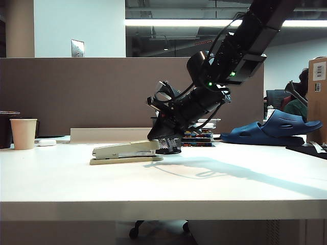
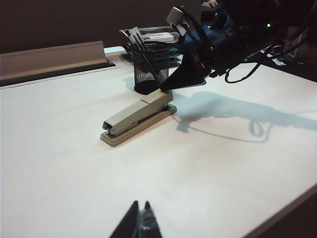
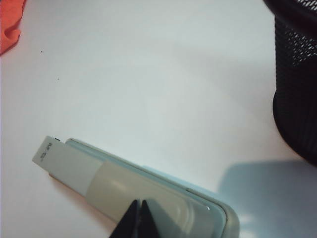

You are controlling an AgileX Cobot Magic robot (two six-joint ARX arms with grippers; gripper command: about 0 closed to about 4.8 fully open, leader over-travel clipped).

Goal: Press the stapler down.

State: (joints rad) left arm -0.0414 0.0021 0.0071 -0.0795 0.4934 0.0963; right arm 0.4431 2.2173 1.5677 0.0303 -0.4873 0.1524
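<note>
Stapler: the stapler (image 1: 125, 152) lies flat on the white desk (image 1: 204, 184), left of centre in the exterior view, just in front of the mesh cup (image 2: 148, 69) of pens. Its hinge end points left and its mouth lies right, by the cup.

Right fingers: my right fingers (image 3: 139, 218) are pinched closed with nothing between them. They sit over the stapler's top arm toward its mouth end, touching it or very nearly; I cannot tell which from these views.

Left fingers: my left fingers (image 2: 140, 222) are closed too, holding nothing, hanging over bare desk on the near side, well apart from the stapler.

Right arm: it comes down at a slant from the upper right, its tip ending at the stapler's right end.

Done so far: the reach looks done, with closed tips lined up on the top arm.

Left to do: I judge the press itself is starting or only just under way. The top arm already lies low over the base, so I cannot say whether it has bottomed out.

Risk: the tips could slide off the smooth top.

Bystanders: a paper cup (image 1: 23, 133) stands far left; a blue slipper (image 1: 273, 130) lies far right.
</note>
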